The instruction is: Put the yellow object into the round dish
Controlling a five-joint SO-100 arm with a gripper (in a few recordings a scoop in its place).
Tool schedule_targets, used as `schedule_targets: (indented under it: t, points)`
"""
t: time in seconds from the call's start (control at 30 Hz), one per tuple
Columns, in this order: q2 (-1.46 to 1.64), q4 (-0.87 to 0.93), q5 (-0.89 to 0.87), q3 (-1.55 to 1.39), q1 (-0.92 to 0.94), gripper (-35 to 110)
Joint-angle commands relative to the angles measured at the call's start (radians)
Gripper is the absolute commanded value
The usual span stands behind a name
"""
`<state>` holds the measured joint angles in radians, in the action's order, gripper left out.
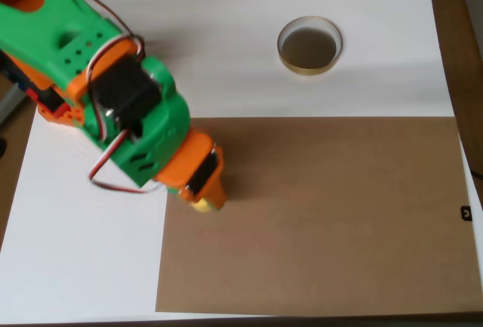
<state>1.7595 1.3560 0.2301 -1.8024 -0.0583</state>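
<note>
Overhead view. The green and orange arm reaches in from the upper left corner and slants down toward the middle of the picture. Its end effector points down at the left part of a brown sheet, close to that sheet's left edge.

The yellow object shows as a small yellow patch at the very tip of the end effector, right under the orange finger. It sits on or just above the brown sheet; contact with the sheet cannot be told from above. The arm's own body hides the jaws, so how far they stand apart, and whether they grip the yellow object, cannot be told.

The round dish rests on the white surface in the upper right part of the picture, just above the brown sheet's top edge. Tan-gold rim, dark inside, nothing in it. It is well apart from the yellow object and from the end effector.

Red, white and black wires loop along the arm's lower side. The brown sheet lies over the white surface on the table, whose wood shows at the right edge.
</note>
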Motion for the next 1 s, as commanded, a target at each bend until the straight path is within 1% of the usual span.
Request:
schedule_targets:
  t: [0.0,0.17,0.3,0.97]
  points:
    - [0.100,0.032,0.026,0.064,-0.097,-1]
    - [0.097,0.061,0.043,0.075,-0.239,-1]
    - [0.035,0.097,0.054,0.110,-0.342,-1]
    - [-0.264,0.258,0.011,0.442,-0.729,-1]
